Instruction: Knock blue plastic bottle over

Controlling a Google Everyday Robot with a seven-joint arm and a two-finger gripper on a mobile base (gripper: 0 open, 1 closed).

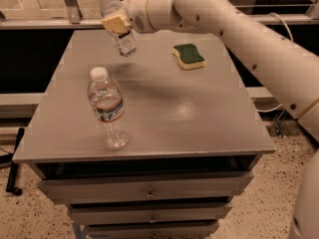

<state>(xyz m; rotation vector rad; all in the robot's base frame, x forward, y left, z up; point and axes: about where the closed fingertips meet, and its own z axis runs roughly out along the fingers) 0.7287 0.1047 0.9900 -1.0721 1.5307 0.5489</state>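
The tool (117,22) meets the middle of the blue plastic bottle (124,40) at the table's (199,118) far left, where the bottle leans with its white cap tipped left; the tool clamps it. A wider clear bottle (108,108) stands upright near the front left, well apart. A green-topped sponge (189,56) lies at the far right, beneath the white arm (234,19).

Grey table (189,118): ribbed bottle (107,108) upright front-left, sponge (189,55) far side; hand (118,22) above far-left, clamping tilted blue plastic bottle (125,41).
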